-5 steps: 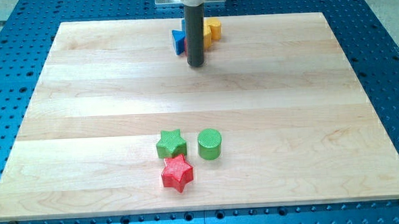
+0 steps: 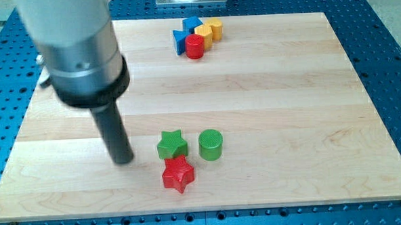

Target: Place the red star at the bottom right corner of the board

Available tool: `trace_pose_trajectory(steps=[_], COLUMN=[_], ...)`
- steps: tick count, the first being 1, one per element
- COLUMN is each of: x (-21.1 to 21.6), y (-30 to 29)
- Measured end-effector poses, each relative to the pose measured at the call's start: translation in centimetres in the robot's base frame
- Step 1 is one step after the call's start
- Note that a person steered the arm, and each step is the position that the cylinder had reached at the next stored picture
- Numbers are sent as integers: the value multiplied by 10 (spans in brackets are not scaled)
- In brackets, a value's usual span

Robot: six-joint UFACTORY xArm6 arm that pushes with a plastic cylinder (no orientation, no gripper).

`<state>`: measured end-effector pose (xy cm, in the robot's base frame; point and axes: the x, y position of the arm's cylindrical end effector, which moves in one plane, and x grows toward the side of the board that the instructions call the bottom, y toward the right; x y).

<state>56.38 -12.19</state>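
Note:
The red star lies on the wooden board near the bottom edge, a little left of centre. A green star touches it from above, and a green cylinder stands just right of the green star. My tip rests on the board to the left of the green star, about a block's width away, and up-left of the red star. It touches no block.
At the view's top centre is a tight cluster: two blue blocks, a red cylinder and yellow blocks. The arm's grey body covers the board's upper left. A blue perforated table surrounds the board.
The rod has moved from the top cluster down and to the left, to beside the green star. The red cylinder at the top is now uncovered. No block has moved.

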Motion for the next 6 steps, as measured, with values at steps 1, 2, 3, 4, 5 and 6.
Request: trace_pose_trajectory(steps=[1, 2, 3, 4, 5, 6], x=[9, 7, 15, 46, 47, 44], y=[52, 144, 114, 100, 210, 305])
